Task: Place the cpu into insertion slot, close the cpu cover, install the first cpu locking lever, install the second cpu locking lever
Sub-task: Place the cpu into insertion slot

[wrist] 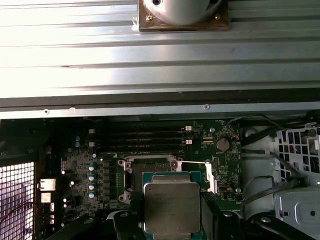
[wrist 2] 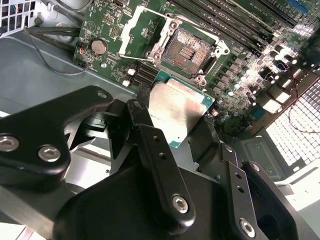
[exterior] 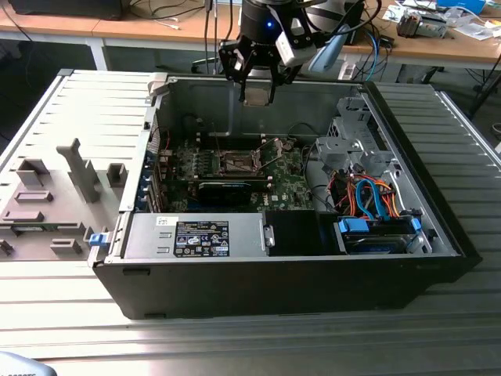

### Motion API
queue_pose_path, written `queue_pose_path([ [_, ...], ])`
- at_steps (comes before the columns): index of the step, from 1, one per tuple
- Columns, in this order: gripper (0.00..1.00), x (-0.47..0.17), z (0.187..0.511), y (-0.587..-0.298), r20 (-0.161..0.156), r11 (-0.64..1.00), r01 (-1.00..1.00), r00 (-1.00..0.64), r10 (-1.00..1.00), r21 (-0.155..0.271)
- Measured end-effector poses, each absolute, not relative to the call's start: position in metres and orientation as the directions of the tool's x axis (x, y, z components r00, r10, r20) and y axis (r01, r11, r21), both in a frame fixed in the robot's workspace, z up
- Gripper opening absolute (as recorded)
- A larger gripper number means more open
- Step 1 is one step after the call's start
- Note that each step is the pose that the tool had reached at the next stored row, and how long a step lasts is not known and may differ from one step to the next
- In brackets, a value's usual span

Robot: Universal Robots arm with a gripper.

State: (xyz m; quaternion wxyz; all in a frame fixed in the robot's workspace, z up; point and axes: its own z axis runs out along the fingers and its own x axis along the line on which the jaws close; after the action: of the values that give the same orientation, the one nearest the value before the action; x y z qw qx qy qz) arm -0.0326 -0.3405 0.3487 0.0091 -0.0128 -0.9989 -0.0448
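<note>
Second wrist view: the gripper [wrist 2: 172, 125] pinches the cpu [wrist 2: 180, 107]; ahead of it, insertion slot [wrist 2: 187, 47] empty, cpu cover [wrist 2: 131, 22] open, no step finished.

You see the shiny grey cpu [wrist 2: 177, 112] held flat, up above the dark insertion slot [wrist 2: 189, 50]. The cpu cover [wrist 2: 139, 30] is flipped open beside it.

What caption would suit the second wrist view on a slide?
Gripper holds the cpu by its edges, clear of the empty insertion slot on the motherboard.

No legible text: print on the black label [exterior: 201, 237] of the power supply [exterior: 145, 235] too small
</note>
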Motion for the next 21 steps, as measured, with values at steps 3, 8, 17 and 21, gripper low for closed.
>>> queue_pose_path([
  [3,0.55,-0.033,0.341,-0.34,0.019,0.996,0.026,-1.0,0.025,0.089],
  [8,0.55,-0.033,0.336,-0.34,0.019,0.996,0.026,-1.0,0.025,0.089],
  [17,0.55,-0.036,0.336,-0.34,0.019,0.997,0.024,-1.0,0.023,0.079],
  [21,0.55,-0.036,0.336,-0.34,0.018,0.999,0.011,-1.0,0.01,0.03],
])
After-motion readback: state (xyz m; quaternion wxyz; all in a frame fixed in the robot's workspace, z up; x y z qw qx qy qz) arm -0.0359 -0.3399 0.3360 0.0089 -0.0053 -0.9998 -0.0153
